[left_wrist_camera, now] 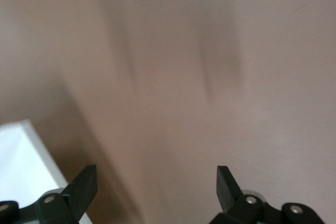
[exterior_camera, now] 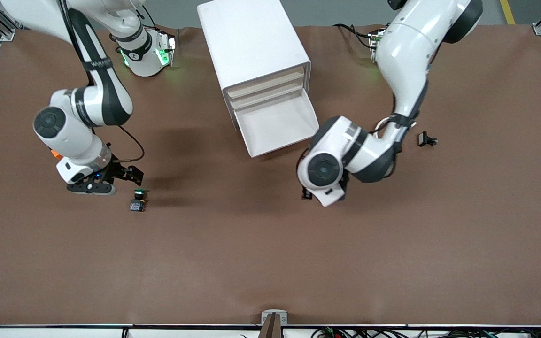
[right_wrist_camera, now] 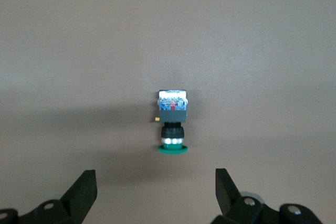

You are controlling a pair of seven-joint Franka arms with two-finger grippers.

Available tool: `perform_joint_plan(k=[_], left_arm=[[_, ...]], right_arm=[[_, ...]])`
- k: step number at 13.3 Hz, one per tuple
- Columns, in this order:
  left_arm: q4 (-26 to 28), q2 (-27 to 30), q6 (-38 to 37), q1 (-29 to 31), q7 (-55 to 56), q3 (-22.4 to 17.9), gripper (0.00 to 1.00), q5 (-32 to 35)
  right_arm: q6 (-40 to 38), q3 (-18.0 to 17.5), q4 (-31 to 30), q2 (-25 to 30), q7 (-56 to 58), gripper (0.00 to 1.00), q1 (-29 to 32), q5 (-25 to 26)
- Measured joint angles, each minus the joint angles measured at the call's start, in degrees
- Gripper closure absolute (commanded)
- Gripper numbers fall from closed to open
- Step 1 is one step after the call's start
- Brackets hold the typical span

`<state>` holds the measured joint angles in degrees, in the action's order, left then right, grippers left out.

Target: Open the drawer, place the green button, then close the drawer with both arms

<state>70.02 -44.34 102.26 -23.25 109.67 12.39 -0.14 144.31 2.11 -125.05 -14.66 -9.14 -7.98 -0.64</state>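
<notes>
The bottom drawer (exterior_camera: pixel 277 126) of the white cabinet (exterior_camera: pixel 251 42) is pulled open and its tray is empty. The button (exterior_camera: pixel 137 199) lies on its side on the brown mat toward the right arm's end, nearer the front camera than the drawer. My right gripper (exterior_camera: pixel 125 183) is open and empty, high near the button; in the right wrist view the button (right_wrist_camera: pixel 172 124) lies just ahead of the gripper (right_wrist_camera: pixel 156 179). My left gripper (exterior_camera: pixel 323 195) is mostly hidden under its wrist, over the mat by the drawer's front corner. In the left wrist view it (left_wrist_camera: pixel 156 174) is open and empty, with a white drawer corner (left_wrist_camera: pixel 21 171) beside it.
A small black part (exterior_camera: pixel 426 139) lies on the mat toward the left arm's end. An orange cube (exterior_camera: pixel 54 153) shows partly under the right arm's wrist. The brown mat (exterior_camera: pixel 270 258) covers the table.
</notes>
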Motion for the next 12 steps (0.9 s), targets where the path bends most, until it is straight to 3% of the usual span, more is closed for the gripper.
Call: perform_joint_plan(k=[5,9,10,12], left_arm=[[-0.4,7.2,2.7,8.0,-26.7,-0.1,0.0,3.2],[-0.5,12.2,3.7,13.0,-50.4,-0.2,0.0,4.7],[-0.3,13.4,3.5,14.9,-56.6,-0.2,0.0,4.8],[0.7,15.5,2.2,18.7,-66.7,-0.2,0.0,4.8]], right_arm=[[6.3,0.6,3.6,-10.1,-0.2,0.0,0.0,0.0],[6.4,0.6,5.8,-13.1,-0.2,0.0,0.0,0.1],[6.4,0.6,6.3,-13.6,-0.2,0.14,0.0,0.1],[6.4,0.6,6.9,-14.7,-0.2,0.55,0.0,0.1]])
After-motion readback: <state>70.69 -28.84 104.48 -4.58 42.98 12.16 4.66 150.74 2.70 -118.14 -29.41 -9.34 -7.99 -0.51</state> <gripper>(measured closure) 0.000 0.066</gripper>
